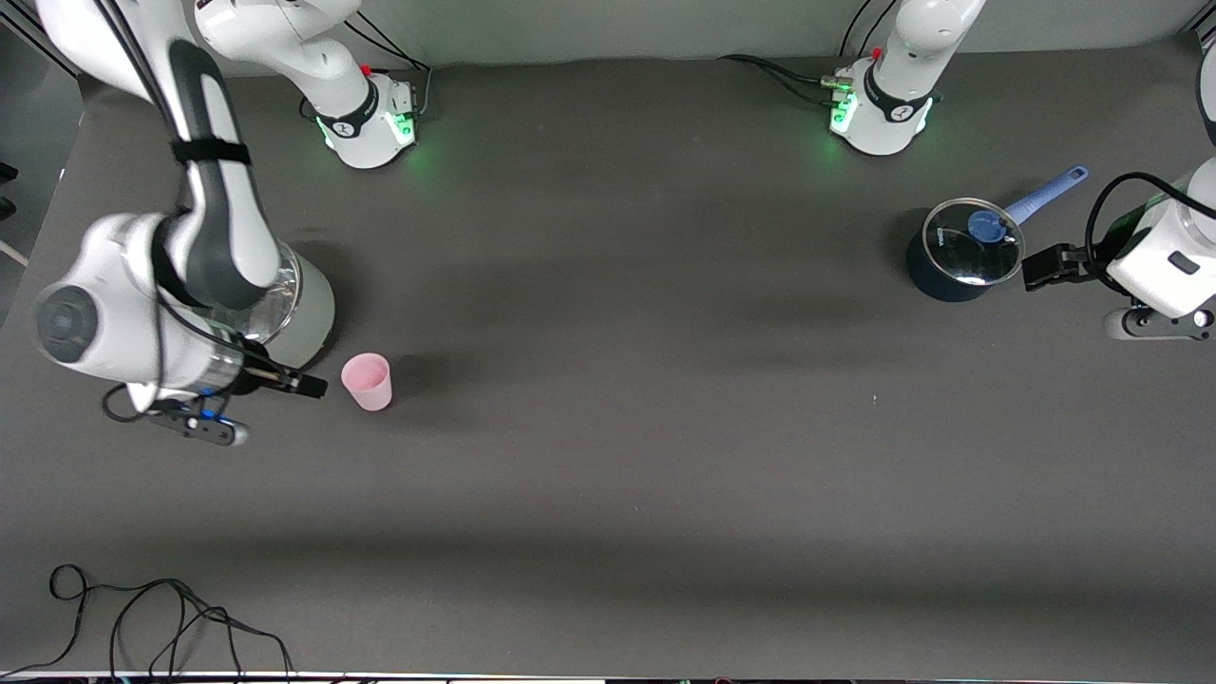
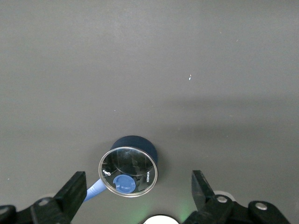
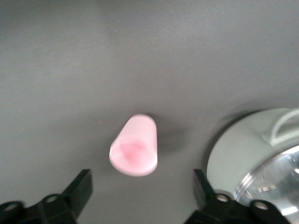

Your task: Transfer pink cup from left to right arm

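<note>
Cup (image 1: pixel 368 381) stands lower left of frame, free, beside right gripper (image 1: pixel 304 385), jaws wide; left gripper (image 1: pixel 1040 268) by pot (image 1: pixel 959 261), jaws wide.

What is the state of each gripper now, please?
Left gripper: open, empty, over the table near the lidded pot.
Right gripper: open, holding nothing; the pink cup stands free on the table.

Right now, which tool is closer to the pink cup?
Right. The right tool sits open just beside the pink cup, not touching it. The left tool waits open by the lidded pot.
</note>
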Controlling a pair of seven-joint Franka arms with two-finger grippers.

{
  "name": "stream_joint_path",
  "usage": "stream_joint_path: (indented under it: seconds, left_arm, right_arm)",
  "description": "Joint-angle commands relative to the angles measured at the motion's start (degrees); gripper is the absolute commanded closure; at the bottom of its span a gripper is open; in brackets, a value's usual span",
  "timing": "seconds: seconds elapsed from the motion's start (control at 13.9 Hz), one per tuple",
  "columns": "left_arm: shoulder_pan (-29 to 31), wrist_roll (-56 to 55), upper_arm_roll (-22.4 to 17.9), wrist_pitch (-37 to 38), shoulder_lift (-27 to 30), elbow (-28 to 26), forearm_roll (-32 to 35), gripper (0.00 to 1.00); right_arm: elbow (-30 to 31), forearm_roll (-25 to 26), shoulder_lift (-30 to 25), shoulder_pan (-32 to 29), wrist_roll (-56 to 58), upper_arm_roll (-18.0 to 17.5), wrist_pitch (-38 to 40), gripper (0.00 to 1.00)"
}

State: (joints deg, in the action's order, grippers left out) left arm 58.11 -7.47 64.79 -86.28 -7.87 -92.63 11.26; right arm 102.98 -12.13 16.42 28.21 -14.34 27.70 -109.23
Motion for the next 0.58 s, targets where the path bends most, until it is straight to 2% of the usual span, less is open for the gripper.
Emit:
stream_joint_path:
  seconds: [0.0, 0.07, 0.22, 0.36, 0.5]
  left_arm:
    - [-1.0, 1.3, -3.2, -1.1, 2.3, -1.1, -0.4, 0.00]
    - [-4.8, 2.6, -7.6, -1.0, 2.5, -1.1, -1.0, 0.00]
    - [-15.3, 5.5, -20.9, -1.3, 5.2, -1.1, -4.7, 0.00]
    - [-29.1, 6.5, -35.5, -2.6, 7.5, -2.4, -6.8, 0.00]
    - [-42.8, 6.5, -48.4, -2.8, 7.9, -2.6, -6.9, 0.00]
  right_arm:
    - [-6.5, -0.4, -1.6, 0.2, -0.7, 1.8, 8.9, 0.00]
    - [-7.6, -0.4, -1.6, 0.3, -0.6, 2.2, 10.3, 0.00]
    - [-8.8, -0.4, -2.8, 0.6, -0.8, 2.2, 11.0, 0.00]
    - [-10.2, 0.3, -5.4, 0.6, 0.0, 2.2, 13.2, 0.00]
    - [-11.2, 0.4, -8.2, 0.6, 0.1, 2.2, 14.1, 0.00]
